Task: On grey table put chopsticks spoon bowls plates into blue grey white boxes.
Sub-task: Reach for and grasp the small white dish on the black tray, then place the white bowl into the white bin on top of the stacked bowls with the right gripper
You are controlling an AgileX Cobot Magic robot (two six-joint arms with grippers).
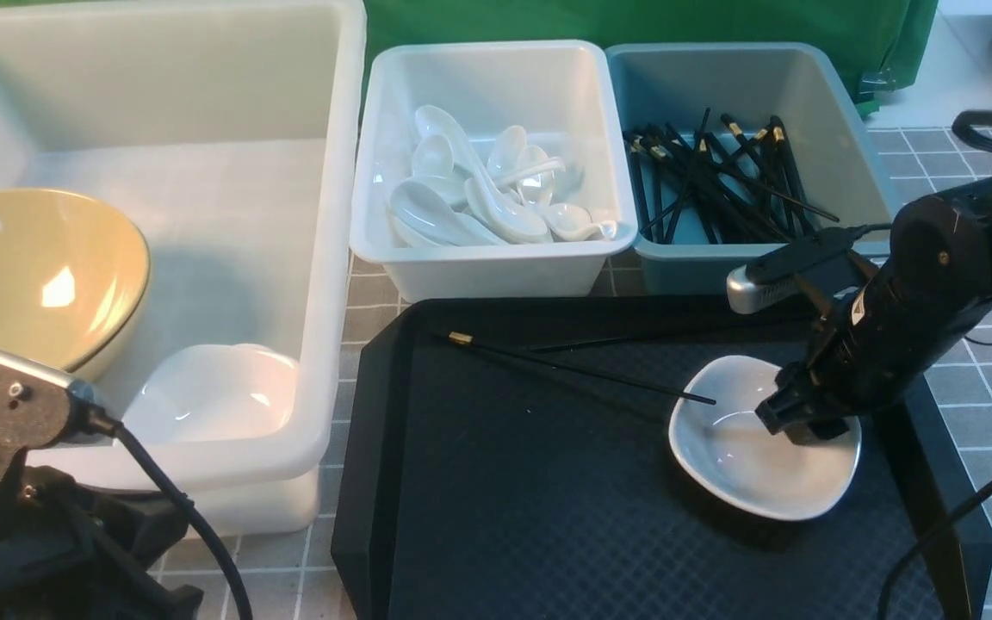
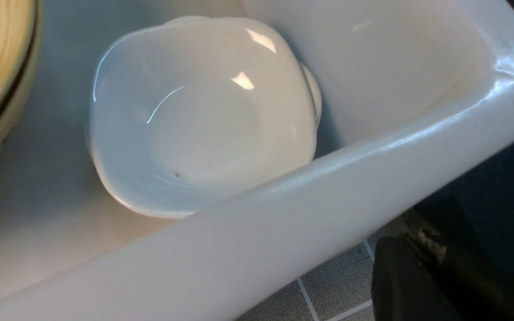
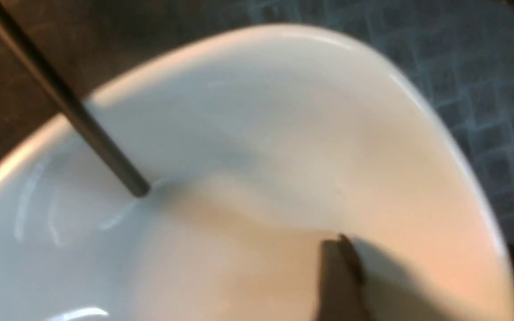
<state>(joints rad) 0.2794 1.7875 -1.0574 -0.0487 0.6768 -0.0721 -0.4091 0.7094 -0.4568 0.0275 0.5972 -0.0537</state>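
A white plate point(image 1: 746, 465) sits on the black tray point(image 1: 505, 517), and the thin tip of a chopstick point(image 1: 582, 370) rests inside it. My right gripper point(image 1: 797, 418) is at the plate's right rim, open, with one finger point(image 3: 341, 276) inside the plate point(image 3: 261, 178). A second chopstick point(image 1: 616, 342) lies behind on the tray. The whitish tub point(image 1: 337, 258) holds a yellow bowl point(image 1: 31, 267) and another plate point(image 1: 212, 392). My left gripper point(image 2: 406, 240) is shut and empty, raised outside the tub's rim point(image 2: 328, 191).
The white bin point(image 1: 496, 263) holds several spoons point(image 1: 479, 198). The blue-grey bin point(image 1: 849, 146) holds several chopsticks point(image 1: 711, 181). Both stand behind the tray on the grey table point(image 1: 978, 379). A green cloth hangs at the back.
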